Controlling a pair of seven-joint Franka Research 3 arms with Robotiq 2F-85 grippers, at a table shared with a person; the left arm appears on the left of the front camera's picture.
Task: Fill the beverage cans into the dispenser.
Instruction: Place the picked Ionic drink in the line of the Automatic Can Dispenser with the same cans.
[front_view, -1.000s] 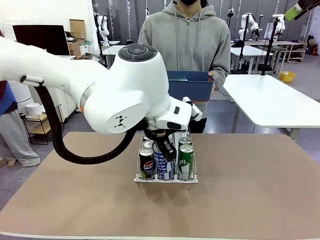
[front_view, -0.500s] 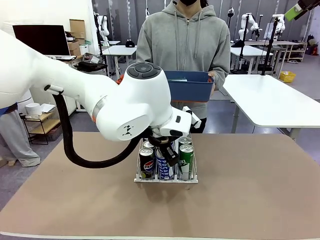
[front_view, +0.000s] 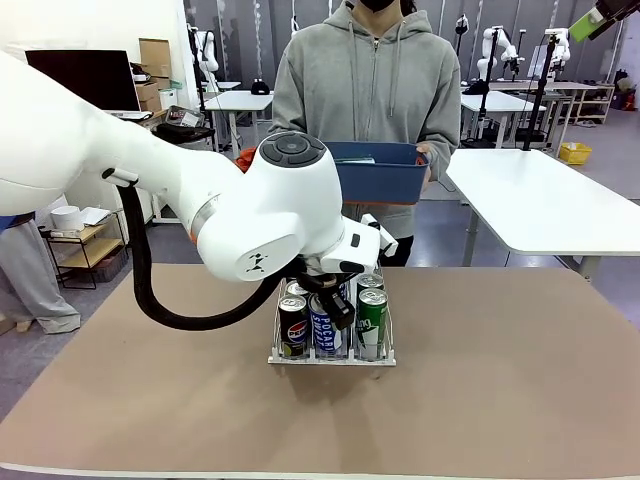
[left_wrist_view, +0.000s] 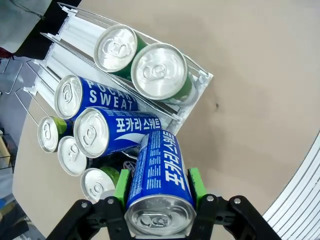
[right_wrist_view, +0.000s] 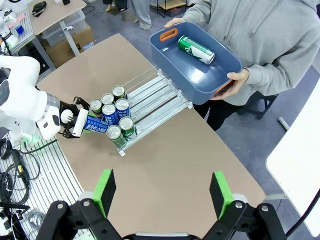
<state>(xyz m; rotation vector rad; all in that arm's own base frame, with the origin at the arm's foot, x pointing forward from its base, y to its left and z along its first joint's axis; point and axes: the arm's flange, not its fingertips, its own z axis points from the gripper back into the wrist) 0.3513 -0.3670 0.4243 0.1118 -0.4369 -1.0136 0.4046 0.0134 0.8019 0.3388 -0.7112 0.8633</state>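
Left gripper (left_wrist_view: 159, 187) is clamped on a blue Pocari can (left_wrist_view: 156, 160), green pads pressing opposite sides of the body just below the silver top. The can hangs tilted over the near end of the dispenser (left_wrist_view: 70, 31), its far end seemingly up against the front middle-lane can (left_wrist_view: 115, 132). It looks smooth, round and thin-walled: probably firm if full, but slippery and easy to dent, so a moderate grip across the body suits it. Right gripper (right_wrist_view: 162, 194) hovers wide open, high over the table (right_wrist_view: 165, 150). One green can (right_wrist_view: 196, 49) lies in the person's blue bin (right_wrist_view: 220, 75).
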